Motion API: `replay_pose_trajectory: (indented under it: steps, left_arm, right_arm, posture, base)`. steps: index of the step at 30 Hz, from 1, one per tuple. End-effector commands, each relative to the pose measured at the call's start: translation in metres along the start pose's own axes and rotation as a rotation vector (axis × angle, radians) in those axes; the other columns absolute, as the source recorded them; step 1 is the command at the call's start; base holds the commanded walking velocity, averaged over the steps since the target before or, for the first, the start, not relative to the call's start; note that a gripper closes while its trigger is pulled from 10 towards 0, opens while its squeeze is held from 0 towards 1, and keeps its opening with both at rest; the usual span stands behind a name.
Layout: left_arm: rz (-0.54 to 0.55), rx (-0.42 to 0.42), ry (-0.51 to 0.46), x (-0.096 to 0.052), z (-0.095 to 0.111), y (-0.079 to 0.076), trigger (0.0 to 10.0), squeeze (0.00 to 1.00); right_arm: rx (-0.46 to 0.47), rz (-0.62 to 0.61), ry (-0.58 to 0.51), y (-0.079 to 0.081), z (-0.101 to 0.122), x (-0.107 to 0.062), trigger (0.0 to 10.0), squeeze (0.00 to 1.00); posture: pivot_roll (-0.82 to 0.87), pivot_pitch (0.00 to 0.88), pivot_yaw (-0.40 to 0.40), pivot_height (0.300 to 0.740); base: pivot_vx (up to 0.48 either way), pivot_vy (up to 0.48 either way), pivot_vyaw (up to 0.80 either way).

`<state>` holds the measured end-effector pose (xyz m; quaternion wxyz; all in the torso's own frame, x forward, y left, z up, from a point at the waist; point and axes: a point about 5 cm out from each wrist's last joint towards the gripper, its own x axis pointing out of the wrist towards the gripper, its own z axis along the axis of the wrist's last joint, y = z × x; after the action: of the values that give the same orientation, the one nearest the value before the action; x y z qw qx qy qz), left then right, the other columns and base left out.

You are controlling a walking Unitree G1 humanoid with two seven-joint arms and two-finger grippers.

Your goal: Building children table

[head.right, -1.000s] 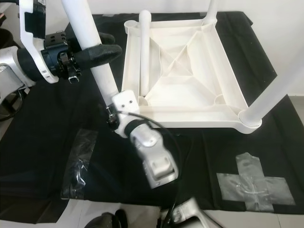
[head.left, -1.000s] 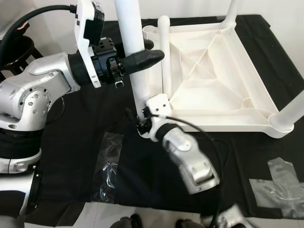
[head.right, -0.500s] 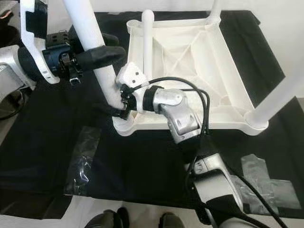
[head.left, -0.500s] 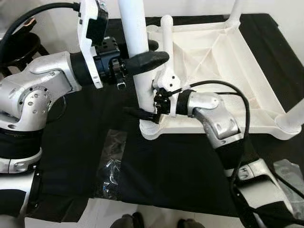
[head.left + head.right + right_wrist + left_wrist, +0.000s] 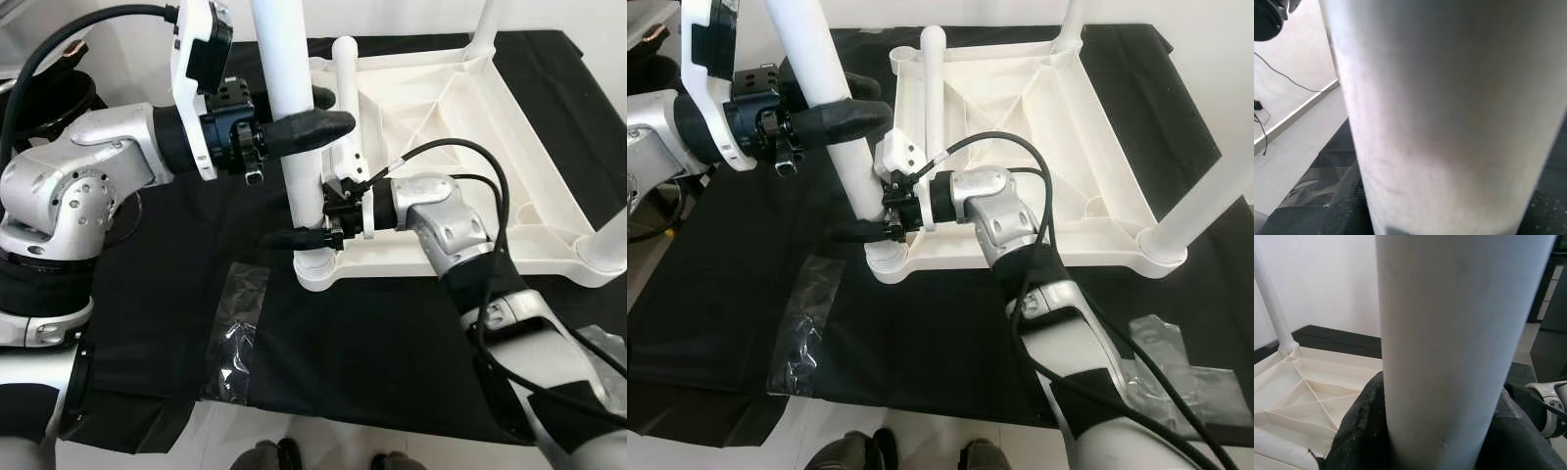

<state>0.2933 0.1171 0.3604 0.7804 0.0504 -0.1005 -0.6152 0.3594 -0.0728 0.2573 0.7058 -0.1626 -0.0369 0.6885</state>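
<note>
On the black cloth [image 5: 147,294] lies the white children's table top [image 5: 470,137], upside down, with ribs crossing its underside. At its near left corner socket [image 5: 315,269] a white table leg [image 5: 294,127] stands upright. The left gripper [image 5: 299,122] clasps this leg partway up, its black fingers [image 5: 1364,431] pressed on either side. The right gripper [image 5: 309,238] grips the same leg lower down, just above the socket. Another leg [image 5: 345,93] lies inside the top. Crumpled tape patches [image 5: 808,328] stick to the cloth. No writing or brand can be read.
</note>
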Motion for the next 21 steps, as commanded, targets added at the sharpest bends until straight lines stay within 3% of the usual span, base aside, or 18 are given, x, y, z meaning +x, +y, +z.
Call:
replay_pose_trajectory:
  steps: [1,8,9,12,13,16,17,19,20,21]
  left_arm:
    - [-0.128,-0.026,0.03,0.012,-0.007,-0.012,0.0,0.0]
    - [-0.133,-0.002,0.009,0.015,-0.007,-0.012,0.0,0.0]
    - [-0.114,-0.002,0.005,0.015,-0.007,-0.01,8.5,1.0]
    - [-0.1,-0.004,0.004,0.015,-0.008,-0.009,8.5,1.0]
    - [-0.1,-0.011,0.003,0.014,-0.008,-0.009,10.0,1.0]
    - [-0.078,-0.018,-0.011,0.014,-0.007,-0.008,10.0,1.0]
    - [-0.037,-0.017,-0.027,0.013,-0.005,-0.004,10.0,1.0]
    - [-0.037,-0.017,-0.027,0.013,-0.005,-0.004,10.0,1.0]
    - [-0.007,-0.017,-0.035,0.011,-0.004,-0.001,10.0,0.0]
    - [-0.007,-0.017,-0.035,0.011,-0.004,-0.001,10.0,0.0]
  right_arm:
    - [-0.025,0.003,0.01,-0.003,0.006,0.004,0.0,0.0]
    - [-0.024,-0.014,-0.016,-0.006,0.005,0.006,0.0,0.0]
    - [-0.017,-0.076,-0.012,-0.009,0.003,0.007,0.0,0.0]
    - [-0.011,-0.119,-0.008,-0.01,0.001,0.007,0.0,0.0]
    - [0.01,-0.188,0.004,-0.013,-0.002,0.008,0.0,0.0]
    - [0.036,-0.288,0.01,-0.012,-0.007,0.012,0.0,0.0]
    - [0.084,-0.509,0.022,-0.009,-0.017,0.021,0.0,0.0]
    - [0.084,-0.509,0.022,-0.009,-0.017,0.021,0.0,0.0]
    - [0.164,-0.737,0.032,0.015,-0.032,0.036,0.0,0.0]
    - [0.164,-0.737,0.032,0.015,-0.032,0.036,0.0,0.0]
  posture:
    - [-0.02,0.207,0.11,0.74]
    - [-0.03,0.207,0.107,0.74]
    - [-0.04,0.208,0.1,0.74]
    - [-0.04,0.208,0.1,0.74]
    - [-0.05,0.208,0.089,0.74]
    - [-0.06,0.206,0.068,0.74]
    - [-0.06,0.204,0.059,0.74]
    - [-0.06,0.204,0.059,0.74]
    - [-0.05,0.203,0.063,0.74]
    - [-0.05,0.203,0.063,0.74]
  base:
    - [0.0,0.0,0.0]
    - [0.0,0.0,0.0]
    - [0.0,0.0,0.0]
    - [0.0,0.0,0.0]
    - [0.0,0.0,0.0]
    - [0.0,0.0,0.0]
    - [0.0,0.0,0.0]
    - [0.0,0.0,0.0]
    - [0.0,0.0,0.0]
    - [0.0,0.0,0.0]
